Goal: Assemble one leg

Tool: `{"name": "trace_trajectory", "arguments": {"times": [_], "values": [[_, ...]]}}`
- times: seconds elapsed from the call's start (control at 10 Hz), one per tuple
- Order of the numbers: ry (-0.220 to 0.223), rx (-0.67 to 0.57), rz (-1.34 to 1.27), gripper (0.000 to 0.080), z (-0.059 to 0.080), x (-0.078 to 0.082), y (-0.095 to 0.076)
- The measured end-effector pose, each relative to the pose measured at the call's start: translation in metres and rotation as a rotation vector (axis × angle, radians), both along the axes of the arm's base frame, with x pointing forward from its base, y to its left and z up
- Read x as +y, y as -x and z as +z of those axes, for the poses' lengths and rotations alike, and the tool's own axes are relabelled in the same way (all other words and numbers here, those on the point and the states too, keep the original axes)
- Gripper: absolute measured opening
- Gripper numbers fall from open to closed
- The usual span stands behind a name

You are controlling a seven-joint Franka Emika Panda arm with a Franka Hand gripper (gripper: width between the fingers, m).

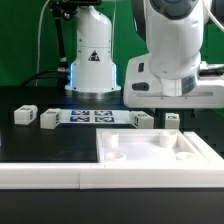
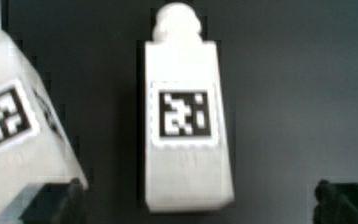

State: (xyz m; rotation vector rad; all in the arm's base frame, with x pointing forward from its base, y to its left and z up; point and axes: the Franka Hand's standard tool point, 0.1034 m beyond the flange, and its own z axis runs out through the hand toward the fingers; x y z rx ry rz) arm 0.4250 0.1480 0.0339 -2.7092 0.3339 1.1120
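Note:
In the wrist view a white leg (image 2: 181, 120) lies flat on the black table, tag face up, with a round peg (image 2: 179, 18) at one end. My gripper (image 2: 194, 205) is open above it. The dark fingertips (image 2: 43, 205) stand wide on either side of the leg's plain end and do not touch it. A second tagged leg (image 2: 16, 110) lies alongside, partly cut off by the picture's edge. In the exterior view the white hand (image 1: 170, 80) hangs over two legs (image 1: 143, 120) (image 1: 172, 120). The fingers are hard to make out there.
The large white panel with round sockets (image 1: 155, 150) lies in front of the hand. Two more legs (image 1: 24, 115) (image 1: 48, 120) lie at the exterior view's left. The marker board (image 1: 95, 117) lies before the robot base (image 1: 93, 65). A white ledge (image 1: 40, 175) runs along the front.

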Motion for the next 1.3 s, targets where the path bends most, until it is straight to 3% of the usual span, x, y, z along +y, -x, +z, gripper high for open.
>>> {"name": "trace_trajectory", "arguments": {"times": [0.3, 1.2, 1.3], "values": [[-0.03, 0.103, 0.015, 0.0649, -0.01, 0.002, 0.002], [-0.023, 0.109, 0.024, 0.0649, -0.028, 0.01, 0.017], [-0.023, 0.109, 0.024, 0.0528, -0.028, 0.01, 0.017]]}}
